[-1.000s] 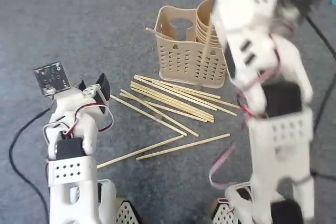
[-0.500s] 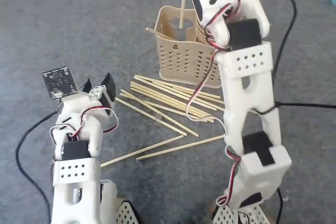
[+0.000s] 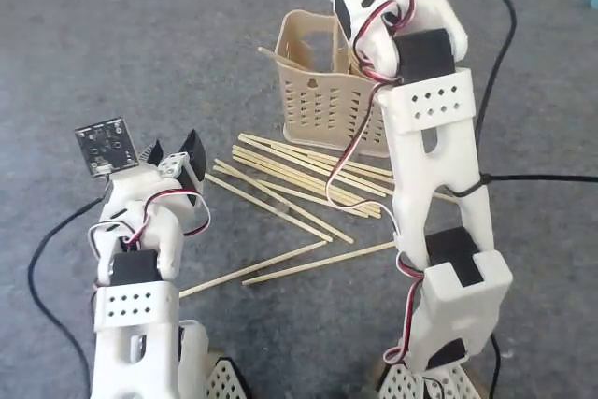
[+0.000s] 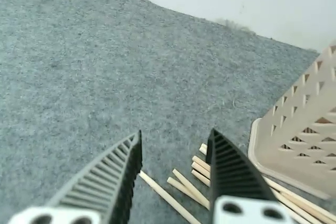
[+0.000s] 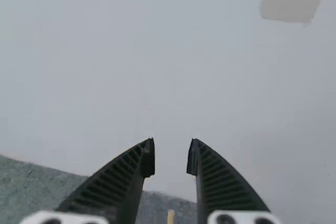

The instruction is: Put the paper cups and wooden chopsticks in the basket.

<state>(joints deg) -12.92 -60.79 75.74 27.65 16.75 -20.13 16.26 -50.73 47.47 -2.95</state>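
Several chopsticks [image 4: 184, 190] just beyond left claw [image 4: 176, 131] | claw half open, empty

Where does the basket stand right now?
In the high view the basket stands at the far middle of the carpet, just behind the loose chopsticks, partly hidden by the right arm.

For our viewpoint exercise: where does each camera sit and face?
High view: above the mat, looking down on basket, chopsticks, left arm, right arm.
Left wrist view: low, facing across the mat; left gripper open.
Right wrist view: raised, facing the wall; right gripper open.
High and left wrist share basket, chopsticks.
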